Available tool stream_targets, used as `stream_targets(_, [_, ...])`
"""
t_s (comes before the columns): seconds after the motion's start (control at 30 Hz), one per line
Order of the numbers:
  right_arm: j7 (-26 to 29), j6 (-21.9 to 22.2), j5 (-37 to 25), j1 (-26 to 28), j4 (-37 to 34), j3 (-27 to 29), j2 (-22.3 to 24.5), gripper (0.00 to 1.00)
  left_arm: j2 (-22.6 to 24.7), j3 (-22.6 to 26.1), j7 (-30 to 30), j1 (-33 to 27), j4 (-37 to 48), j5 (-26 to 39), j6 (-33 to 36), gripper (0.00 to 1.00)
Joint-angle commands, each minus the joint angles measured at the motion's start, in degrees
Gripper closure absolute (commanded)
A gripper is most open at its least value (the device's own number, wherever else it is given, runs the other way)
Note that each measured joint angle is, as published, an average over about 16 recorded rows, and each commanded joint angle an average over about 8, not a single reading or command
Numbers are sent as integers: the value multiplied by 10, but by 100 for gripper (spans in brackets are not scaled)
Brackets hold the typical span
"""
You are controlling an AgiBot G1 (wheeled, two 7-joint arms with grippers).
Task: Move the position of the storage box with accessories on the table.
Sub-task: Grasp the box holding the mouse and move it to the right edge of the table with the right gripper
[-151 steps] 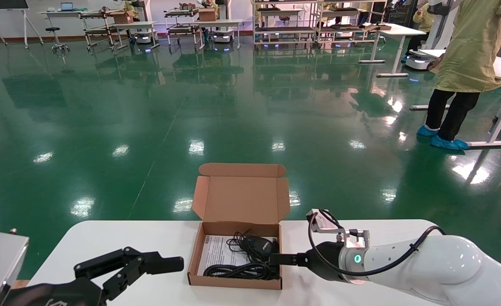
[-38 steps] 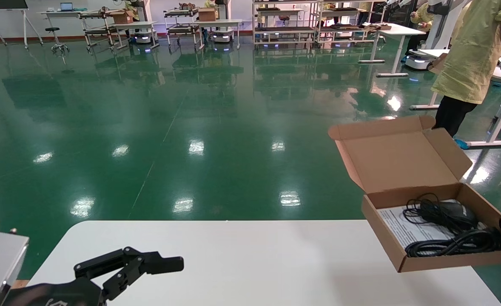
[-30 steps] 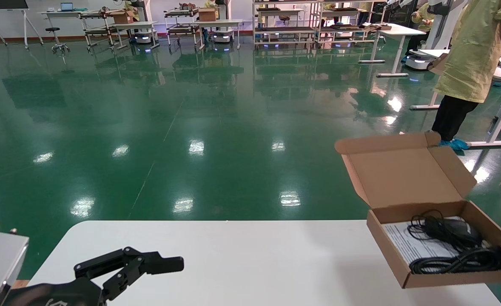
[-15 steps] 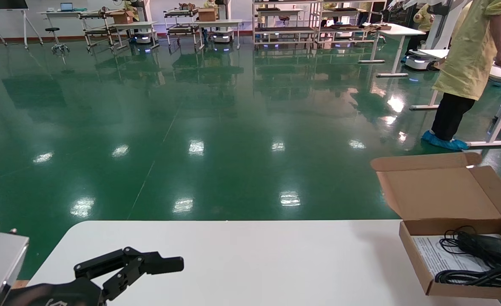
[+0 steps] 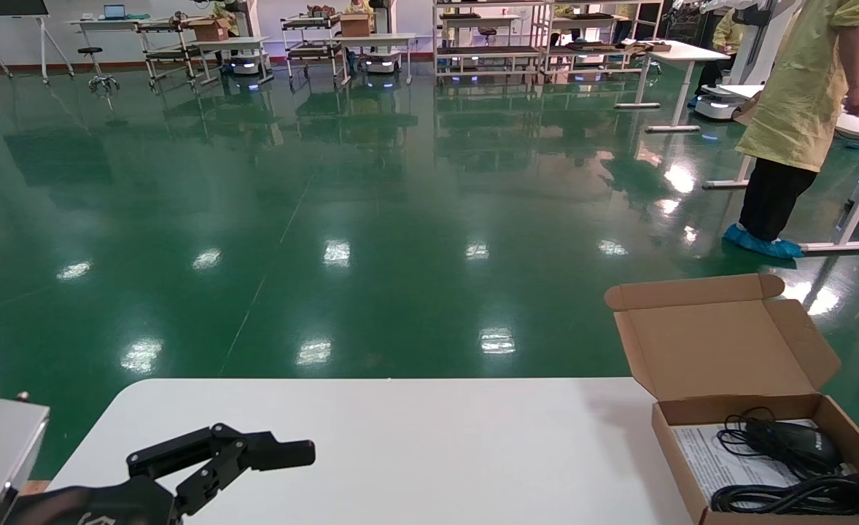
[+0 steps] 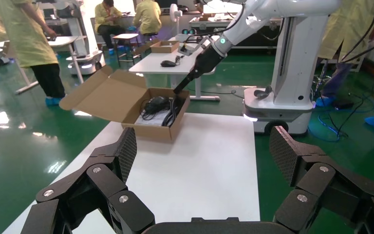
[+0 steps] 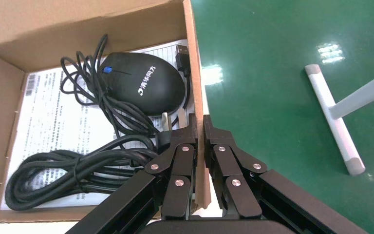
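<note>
- Right tool (image 7: 198, 127) clamped the box (image 5: 758, 408) by one side wall, keeping mouse (image 7: 143, 83) and cable (image 7: 73, 168) level at the table (image 5: 415, 437) edge.
- Left tool (image 6: 202, 163), gaping and empty, waited well away from the box.

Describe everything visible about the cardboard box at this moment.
The box is shallow brown corrugated cardboard, lid hinged open and leaning back, with side flaps and a tuck tab. Inside lie a black mouse, a cable bundle and a printed sheet. The right claw pinches its side wall at the table's right end.
</note>
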Motion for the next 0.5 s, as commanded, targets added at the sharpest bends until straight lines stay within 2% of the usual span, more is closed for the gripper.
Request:
stream_targets(0.03, [-2, 4, 3, -6, 2, 2, -3, 100, 0, 0, 0, 0, 0, 0, 0, 0])
stream_targets(0.5, [-11, 31, 15, -37, 5, 11, -17, 100, 0, 0, 0, 0, 0, 0, 0, 0])
